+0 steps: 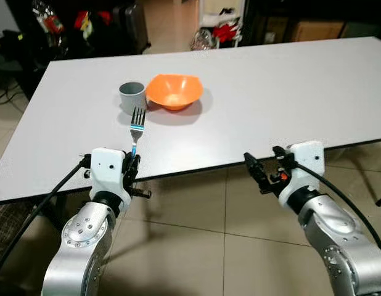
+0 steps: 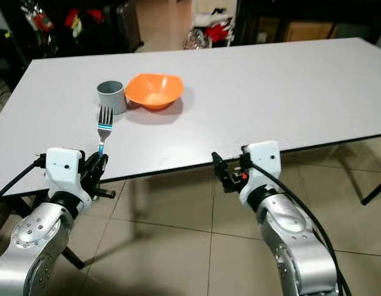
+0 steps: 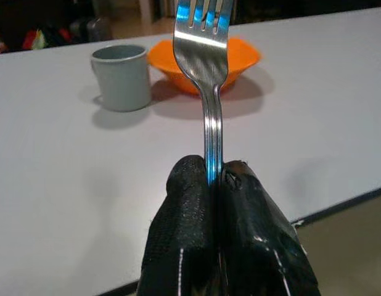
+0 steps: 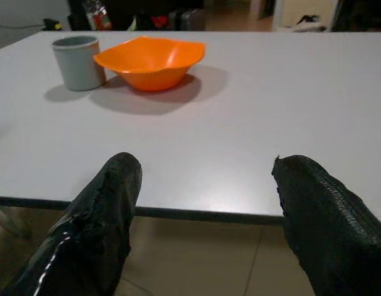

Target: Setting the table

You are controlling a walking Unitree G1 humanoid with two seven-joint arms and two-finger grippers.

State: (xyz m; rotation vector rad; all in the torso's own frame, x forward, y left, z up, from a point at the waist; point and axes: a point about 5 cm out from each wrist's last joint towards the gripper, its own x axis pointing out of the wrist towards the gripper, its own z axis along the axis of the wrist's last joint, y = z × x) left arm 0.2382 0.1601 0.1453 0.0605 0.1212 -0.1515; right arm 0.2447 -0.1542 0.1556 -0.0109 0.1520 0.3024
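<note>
Steel fork [image 1: 137,126] is clamped by its handle in the left end effector [image 1: 134,165], fingers [image 3: 190,203] pressed together on the lower shaft. Fork stands nearly upright, tines up, long axis running from the end effector toward the far edge of the desk [image 1: 289,92]. Left end effector sits at the near edge of the desk, toward the near left corner.

Right end effector [image 1: 259,174] hangs just off the near edge, further to the right, fingers spread wide apart, holding and touching nothing.

Beyond the fork, straight out from the left end effector toward the far edge: grey cup [image 1: 132,97], upright, and just beside it on its right an orange bowl [image 1: 174,90]. Cannot tell whether cup and bowl touch; very close at least. Both sit well in from the near edge, left of the desk's middle.

Judgement: the fork's place is on bare desk between the near edge and the bowl. The move turns on tipping the long axis from upright to flat, handle toward the near edge. Left arm is the nearer one and already carries the fork. Risk: tines catching the cup on the way down.
</note>
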